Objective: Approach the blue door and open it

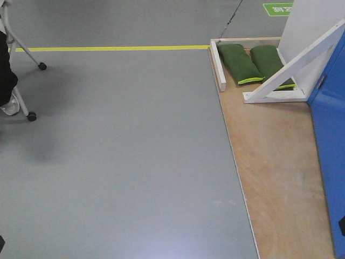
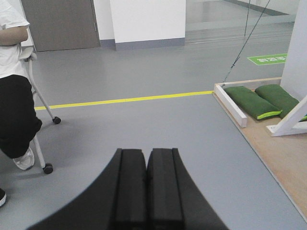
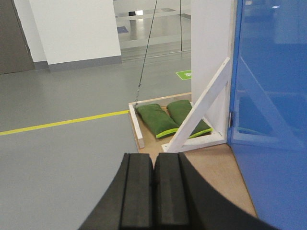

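Note:
The blue door (image 3: 271, 91) fills the right side of the right wrist view as a glossy blue panel; its handle is out of view. In the front view the blue door (image 1: 330, 124) shows only as a strip at the right edge. My right gripper (image 3: 153, 165) is shut with nothing in it and points at the wooden base left of the door, well short of it. My left gripper (image 2: 146, 160) is shut too, empty, held over grey floor far to the door's left.
A white panel with a diagonal brace (image 3: 204, 108) stands on the plywood base (image 1: 275, 162), weighted by two green sandbags (image 1: 253, 63). A seated person (image 2: 14, 96) on a wheeled chair (image 1: 32, 116) is at the left. A yellow floor line (image 1: 113, 48) crosses ahead.

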Controlling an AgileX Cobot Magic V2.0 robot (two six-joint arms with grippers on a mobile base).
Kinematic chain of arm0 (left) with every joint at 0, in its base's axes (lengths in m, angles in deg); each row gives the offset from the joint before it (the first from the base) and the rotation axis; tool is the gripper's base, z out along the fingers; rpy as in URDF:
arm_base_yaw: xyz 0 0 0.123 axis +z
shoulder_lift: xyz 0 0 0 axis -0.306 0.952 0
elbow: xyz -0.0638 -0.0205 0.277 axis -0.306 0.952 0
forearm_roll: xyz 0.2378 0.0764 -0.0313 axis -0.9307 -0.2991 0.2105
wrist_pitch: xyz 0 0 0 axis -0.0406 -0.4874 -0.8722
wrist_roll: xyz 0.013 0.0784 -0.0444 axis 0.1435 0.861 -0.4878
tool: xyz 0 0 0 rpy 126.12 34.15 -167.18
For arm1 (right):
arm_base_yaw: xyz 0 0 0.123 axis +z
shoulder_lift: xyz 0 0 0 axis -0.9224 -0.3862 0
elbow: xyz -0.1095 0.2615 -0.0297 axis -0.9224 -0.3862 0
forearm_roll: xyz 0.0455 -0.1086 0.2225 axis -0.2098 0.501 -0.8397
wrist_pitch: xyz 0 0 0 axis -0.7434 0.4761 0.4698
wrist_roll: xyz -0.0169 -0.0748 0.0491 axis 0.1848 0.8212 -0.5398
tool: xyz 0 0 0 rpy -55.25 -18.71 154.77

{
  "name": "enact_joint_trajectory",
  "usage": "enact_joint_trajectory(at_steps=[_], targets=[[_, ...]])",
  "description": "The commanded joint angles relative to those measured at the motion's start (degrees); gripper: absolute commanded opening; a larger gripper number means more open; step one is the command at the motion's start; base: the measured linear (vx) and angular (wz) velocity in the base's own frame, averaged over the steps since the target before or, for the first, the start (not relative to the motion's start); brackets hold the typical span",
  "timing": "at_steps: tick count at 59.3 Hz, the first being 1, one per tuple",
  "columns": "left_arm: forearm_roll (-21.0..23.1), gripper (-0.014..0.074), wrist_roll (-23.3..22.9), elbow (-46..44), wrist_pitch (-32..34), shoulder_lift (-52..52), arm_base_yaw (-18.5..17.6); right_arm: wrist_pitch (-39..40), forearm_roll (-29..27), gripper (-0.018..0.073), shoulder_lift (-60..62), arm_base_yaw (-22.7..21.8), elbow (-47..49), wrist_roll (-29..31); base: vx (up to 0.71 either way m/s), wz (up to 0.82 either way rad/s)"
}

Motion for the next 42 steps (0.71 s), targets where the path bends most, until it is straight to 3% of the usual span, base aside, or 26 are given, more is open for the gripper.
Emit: enact_joint_trajectory(at_steps=[1,11,42], targets=[[0.1,0.0071,-0.2,-1.6,4.7,-1.1,0.0,4.7,0.3,-0.0004,0.7,-0.2,-0.5,0.4,0.31,-0.03],[0.1,0.0071,-0.2,-1.4,4.7,-1.2,1.6,4.7,0.3,-0.0004,0.7,1.6,-0.5,0.4,0.28,-0.02],[0.1,0.0071,-0.2,-1.4,4.3,-1.1,1.6,4.7,0.3,-0.0004,0.6,1.4,-0.5,0.4,0.18,0.01]])
